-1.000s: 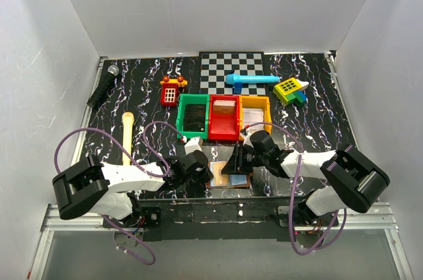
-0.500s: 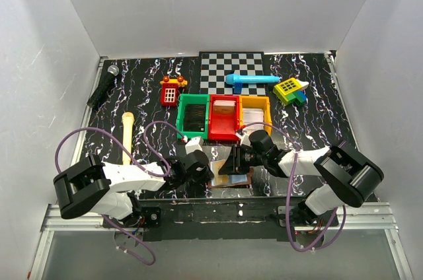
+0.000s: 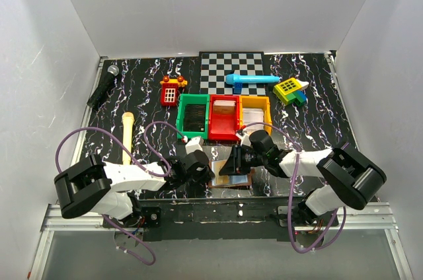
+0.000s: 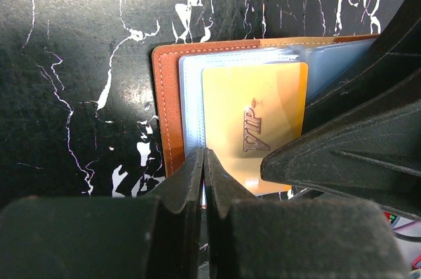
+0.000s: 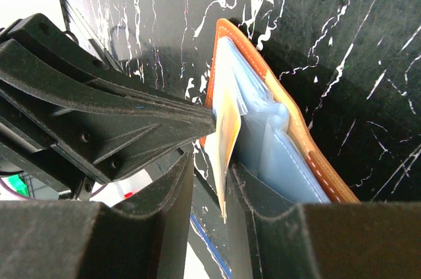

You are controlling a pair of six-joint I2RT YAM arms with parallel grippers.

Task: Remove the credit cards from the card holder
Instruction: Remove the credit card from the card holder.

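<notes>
The card holder point(image 4: 170, 118) lies open on the table near the arms. The left gripper point(image 4: 204, 180) is pinched shut on its edge. The right gripper point(image 5: 214, 180) straddles the gold card point(image 4: 253, 124) – partly out, not free yet

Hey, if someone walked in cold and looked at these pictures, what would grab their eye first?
Probably the gold VIP card lying on the open brown card holder at the table's near edge, with the right hand straddling its edge and the shut left hand pressing on the holder. Next, the green, red and yellow bins in a row just behind it.
</notes>
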